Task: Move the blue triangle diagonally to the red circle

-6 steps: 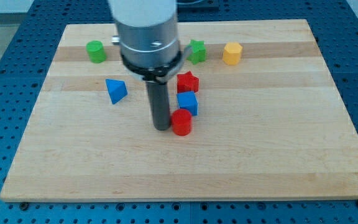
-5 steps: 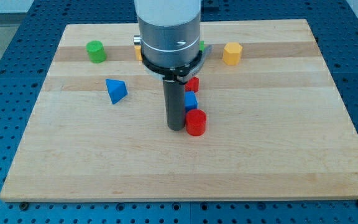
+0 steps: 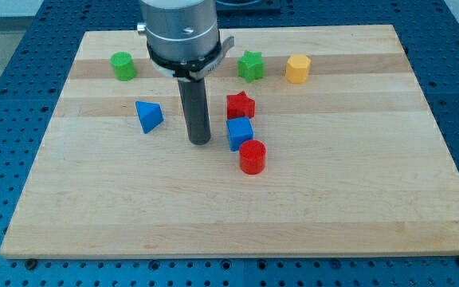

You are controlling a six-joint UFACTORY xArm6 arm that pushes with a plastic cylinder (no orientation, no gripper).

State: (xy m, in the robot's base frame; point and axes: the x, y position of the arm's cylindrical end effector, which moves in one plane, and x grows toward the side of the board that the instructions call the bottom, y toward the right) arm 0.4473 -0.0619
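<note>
The blue triangle (image 3: 148, 115) lies on the wooden board (image 3: 118, 199) at the view's left of centre. The red circle (image 3: 253, 156), a short cylinder, stands right of centre, just below the blue cube (image 3: 241, 132). My tip (image 3: 200, 141) rests on the board between them, about sixty pixels right of the blue triangle and a little lower, and left of the blue cube. It touches no block.
A red star (image 3: 241, 105) sits just above the blue cube. Along the view's top stand a green cylinder (image 3: 123, 65), a green star (image 3: 252, 65) and a yellow hexagonal block (image 3: 297, 68). The arm's body hides part of the top edge.
My tip first pushed the red circle to the view's right, then drew back to the left and upward, leaving the red circle. The blue triangle has not moved.
</note>
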